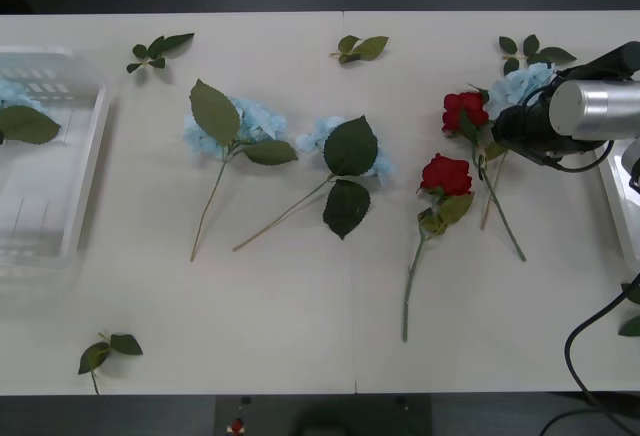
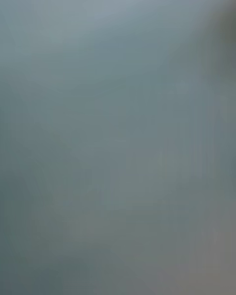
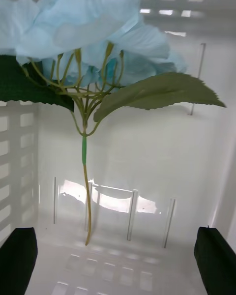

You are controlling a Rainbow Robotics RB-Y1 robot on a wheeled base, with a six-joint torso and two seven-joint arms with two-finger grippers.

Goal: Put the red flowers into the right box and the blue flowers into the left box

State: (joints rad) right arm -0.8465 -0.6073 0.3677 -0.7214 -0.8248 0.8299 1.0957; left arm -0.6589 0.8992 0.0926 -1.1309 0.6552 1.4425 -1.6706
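Observation:
In the left wrist view a blue flower [image 3: 88, 24] lies inside the left box [image 3: 147, 147], its stem pointing toward my left gripper [image 3: 118, 263]. That gripper is open, with its black fingers [image 3: 17, 260] apart and holding nothing. In the front view the left box [image 1: 60, 206] is at the table's left edge with that blue flower [image 1: 12, 94] in it. Two more blue flowers [image 1: 255, 121] [image 1: 325, 136] lie mid-table and a third [image 1: 520, 84] at the right. Two red flowers [image 1: 465, 111] [image 1: 447, 174] lie right of centre. My right gripper [image 1: 512, 128] is down at the table beside the upper rose. The right box [image 1: 615, 206] sits at the right edge.
Loose green leaf sprigs lie at the back left [image 1: 158, 51], back middle [image 1: 360, 49], back right [image 1: 530, 51] and front left [image 1: 108, 349]. A black cable [image 1: 590, 336] loops at the front right. The table's front middle has free room.

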